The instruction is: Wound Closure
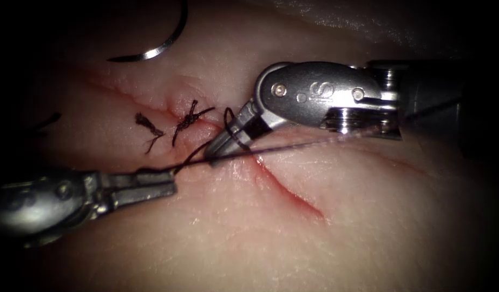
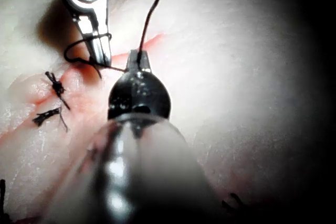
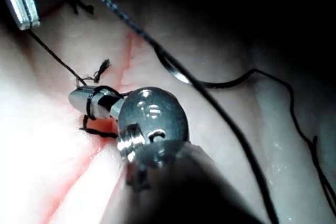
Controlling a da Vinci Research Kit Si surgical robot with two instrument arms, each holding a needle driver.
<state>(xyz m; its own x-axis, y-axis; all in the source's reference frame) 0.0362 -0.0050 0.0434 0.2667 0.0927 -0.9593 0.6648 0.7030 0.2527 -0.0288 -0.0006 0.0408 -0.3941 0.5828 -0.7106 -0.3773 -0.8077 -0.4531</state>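
Left tool [image 1: 152, 186] lies low at the near left of the endoscope view, jaws closed on the thread [image 1: 192, 158] at their tip, just left of the cut [image 1: 284, 186]. Right tool [image 1: 222, 146] comes in from the right and rests over the cut, with thread looped around its closed jaws; the right wrist view shows dark turns wrapped round them [image 3: 94, 103]. Whether those jaws also pinch a strand at the tip I cannot tell, since the tip is hard to read against the tissue [image 1: 368, 227].

Needle [image 1: 163, 43] lies free on the tissue at upper left, well apart from both tools, held by neither and not in the tissue. Its arc opens toward the upper left, with the tapered end low and pointing left; its chord runs from lower left up to the right.

Two finished knots [image 1: 168, 124] sit on the cut left of the right tool, tails frayed. Red fluid marks the open cut running to the lower right.

Judgement: this looks like knot work with a wrap on the right tool. To do it well, keep the wrap seated on the jaws, keep the left strand taut but gentle, and hold tension level with the tissue so the edges do not lift.
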